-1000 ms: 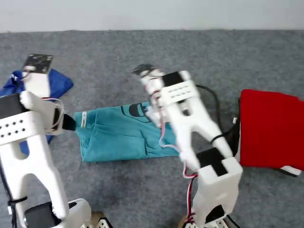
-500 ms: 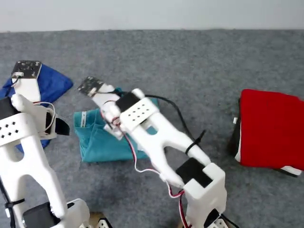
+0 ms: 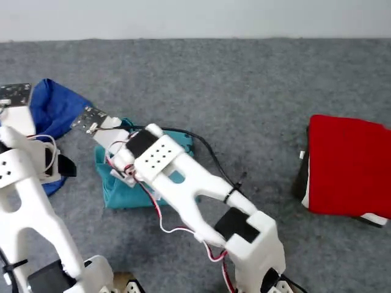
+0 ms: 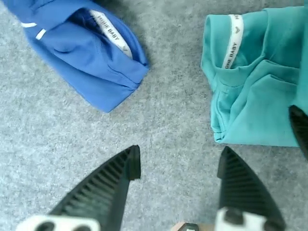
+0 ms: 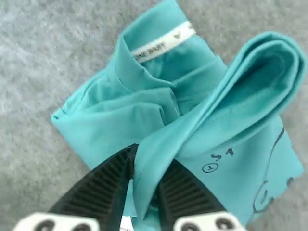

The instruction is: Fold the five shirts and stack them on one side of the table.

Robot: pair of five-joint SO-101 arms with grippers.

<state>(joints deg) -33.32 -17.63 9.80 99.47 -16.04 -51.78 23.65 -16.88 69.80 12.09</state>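
Observation:
A teal shirt (image 3: pixel 125 190) lies left of centre on the grey carpet, partly hidden under my right arm. My right gripper (image 5: pixel 144 168) is shut on a doubled-over fold of the teal shirt (image 5: pixel 144 110), held above the collar end, and it sits over the shirt's left part (image 3: pixel 119 166). A crumpled blue shirt (image 3: pixel 58 107) lies at the far left. My left gripper (image 4: pixel 179 163) hangs open over bare carpet between the blue shirt (image 4: pixel 91 53) and the teal shirt (image 4: pixel 255 106), touching neither. A folded red shirt (image 3: pixel 348 165) rests at the right.
Dark and white cloth edges (image 3: pixel 302 177) peek from under the red shirt, as in a stack. The right arm's cable (image 3: pixel 208 149) trails across the middle. Open carpet (image 3: pixel 244 85) stretches behind and between the shirts.
My right arm has swung left across the teal shirt, dragging its right side over onto the left part. The left arm has drawn back slightly to the left, uncovering more blue shirt.

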